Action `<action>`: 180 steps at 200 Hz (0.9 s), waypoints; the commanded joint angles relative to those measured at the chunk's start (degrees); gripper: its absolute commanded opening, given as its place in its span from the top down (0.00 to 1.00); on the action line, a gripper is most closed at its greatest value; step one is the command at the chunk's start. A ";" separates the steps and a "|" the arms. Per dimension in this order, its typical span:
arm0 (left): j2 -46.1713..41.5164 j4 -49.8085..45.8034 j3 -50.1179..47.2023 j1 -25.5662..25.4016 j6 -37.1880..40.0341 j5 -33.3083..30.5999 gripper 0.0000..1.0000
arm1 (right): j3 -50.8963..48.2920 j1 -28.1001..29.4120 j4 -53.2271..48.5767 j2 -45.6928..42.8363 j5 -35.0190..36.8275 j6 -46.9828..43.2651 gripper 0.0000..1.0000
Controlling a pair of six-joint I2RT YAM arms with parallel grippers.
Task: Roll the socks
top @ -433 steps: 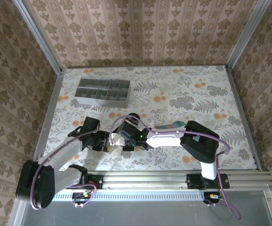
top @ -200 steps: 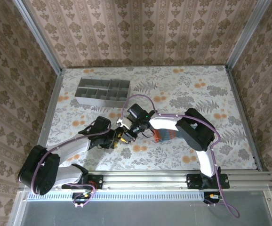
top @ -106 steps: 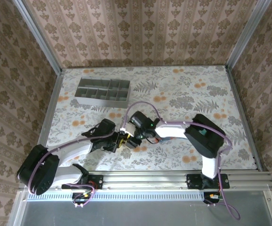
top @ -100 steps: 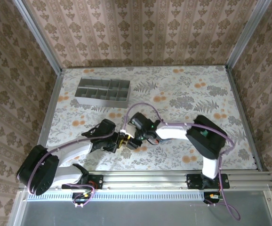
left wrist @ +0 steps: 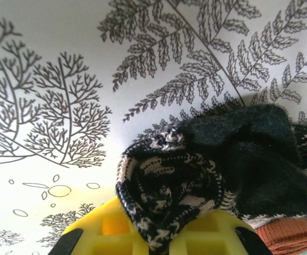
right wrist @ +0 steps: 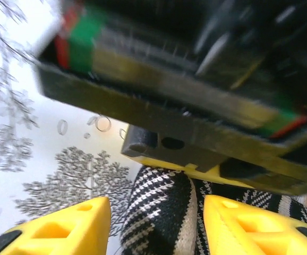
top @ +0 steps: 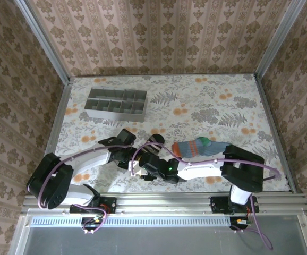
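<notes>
The yellow fingers (left wrist: 105, 234) of my left gripper (left wrist: 161, 236) are squeezed tight on a bunched fold of the soft, knitted black-and-cream sock (left wrist: 169, 180). The yellow fingers (right wrist: 63, 231) of my right gripper (right wrist: 158, 223) stand apart, one on each side of the same sock. They pinch nothing.

The sock sits in a lump on the flowery table (top: 222, 106), near the front, right between my two grippers. I think it is very light and floppy. It will sag and come undone if I let go. It is woolly, so it should not slip. I would grab the thick bunched part, not a thin edge.

The teal-grey sock (top: 196, 147), knitted with a green toe, lies on its right. Its orange cuff (left wrist: 294, 236) is just beside the dark sock, so I could catch it by mistake.

My grippers are very close together, so they could bump. The grey plastic tray (top: 116, 103) with little boxes is well apart at the back.
</notes>
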 commanded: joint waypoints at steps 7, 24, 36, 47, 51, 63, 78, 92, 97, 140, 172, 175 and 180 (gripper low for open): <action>5.21 -10.79 -3.89 -0.34 0.44 -0.90 1.00 | 3.13 -0.41 0.66 4.02 6.63 -2.70 0.54; 5.19 -10.46 -3.89 -0.26 0.42 -0.65 1.00 | 3.84 -1.10 -0.15 5.75 7.12 -1.52 0.57; 5.06 -9.88 -4.15 -0.22 0.44 -0.48 1.00 | 3.70 -1.48 -0.17 6.29 7.11 -0.61 0.61; 4.92 -9.76 -4.24 -0.24 0.29 -0.29 1.00 | 3.69 -1.76 -0.36 6.38 6.90 0.11 0.70; 4.82 -9.56 -4.32 -0.22 0.35 -0.22 1.00 | 3.71 -1.85 -0.42 6.39 6.75 0.35 0.74; 4.48 -8.94 -4.65 -0.14 0.29 0.11 1.00 | 3.96 -2.32 -1.40 6.56 6.02 1.45 0.84; 3.26 -7.81 -5.07 0.15 0.20 0.25 1.00 | 4.41 -2.91 -3.20 7.15 4.93 3.11 0.93; 1.00 -6.89 -5.29 0.74 0.45 -0.31 0.92 | 4.85 -3.43 -5.29 7.95 4.05 4.80 0.99; 0.07 -6.77 -5.28 1.01 0.67 -0.52 0.86 | 4.71 -3.65 -5.85 8.06 3.55 5.40 1.00; -8.60 -13.40 -2.05 7.19 6.34 -2.06 0.39 | 4.01 -7.48 -11.92 8.09 -8.48 11.46 1.00; -13.42 -18.66 1.11 12.43 11.12 -3.49 0.34 | 3.80 -10.19 -14.37 8.79 -17.18 13.35 1.00; -13.78 -19.58 1.37 12.98 11.83 -3.77 0.34 | 3.72 -10.47 -14.51 8.89 -17.93 13.57 1.00; -14.40 -20.86 1.90 14.45 13.27 -4.23 0.34 | 3.54 -11.02 -14.44 8.93 -18.95 14.02 1.00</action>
